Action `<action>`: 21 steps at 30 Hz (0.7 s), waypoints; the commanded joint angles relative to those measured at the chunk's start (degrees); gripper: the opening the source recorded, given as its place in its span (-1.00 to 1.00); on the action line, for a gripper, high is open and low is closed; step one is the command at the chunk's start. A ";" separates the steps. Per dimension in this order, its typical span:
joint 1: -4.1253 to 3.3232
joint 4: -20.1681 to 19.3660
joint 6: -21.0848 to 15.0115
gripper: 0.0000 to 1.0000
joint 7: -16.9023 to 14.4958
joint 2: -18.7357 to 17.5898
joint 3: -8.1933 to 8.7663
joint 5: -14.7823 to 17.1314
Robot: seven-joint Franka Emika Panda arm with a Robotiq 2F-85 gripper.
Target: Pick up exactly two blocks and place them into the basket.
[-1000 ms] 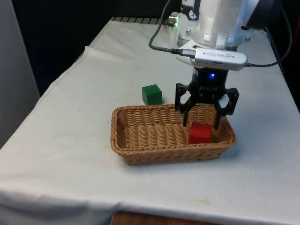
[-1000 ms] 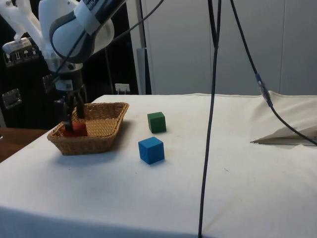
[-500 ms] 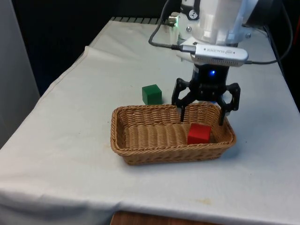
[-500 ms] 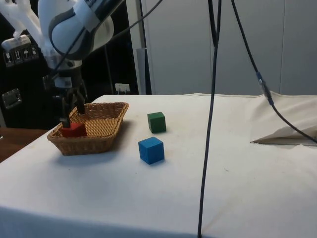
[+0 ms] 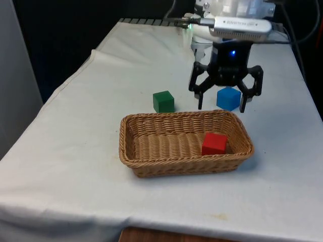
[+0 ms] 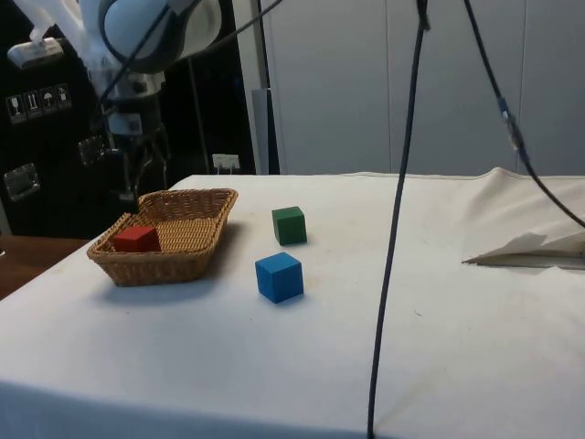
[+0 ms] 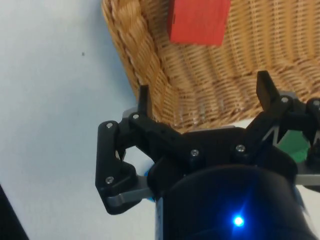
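The basket (image 5: 151, 151) sat on the white cloth (image 5: 75, 151) with nothing blocking the way. One red block (image 5: 214, 143) lay inside it, at the end toward the front view's right. The claw (image 5: 222, 107) hung above that end, fingers spread wide and holding nothing. One blue block (image 5: 228, 98) and one green block (image 5: 163, 101) sat on the cloth behind the basket.

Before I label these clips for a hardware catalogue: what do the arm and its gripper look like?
The arm is white with rounded, glossy joint housings, and black cables run along it. The gripper is black, built from angular linkages joined with small silver screws, and ends in two slim, straight black fingers.
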State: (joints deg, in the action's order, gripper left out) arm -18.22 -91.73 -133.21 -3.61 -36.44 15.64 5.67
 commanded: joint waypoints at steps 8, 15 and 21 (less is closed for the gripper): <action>-1.20 -6.13 -0.34 1.00 1.32 5.50 0.29 -1.20; -1.66 -10.14 -0.34 1.00 1.95 8.82 0.23 -1.95; -1.60 -14.04 -0.92 1.00 1.66 11.57 0.23 -2.41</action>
State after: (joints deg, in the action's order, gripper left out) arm -19.65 -104.97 -133.38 -2.12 -25.32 15.58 3.67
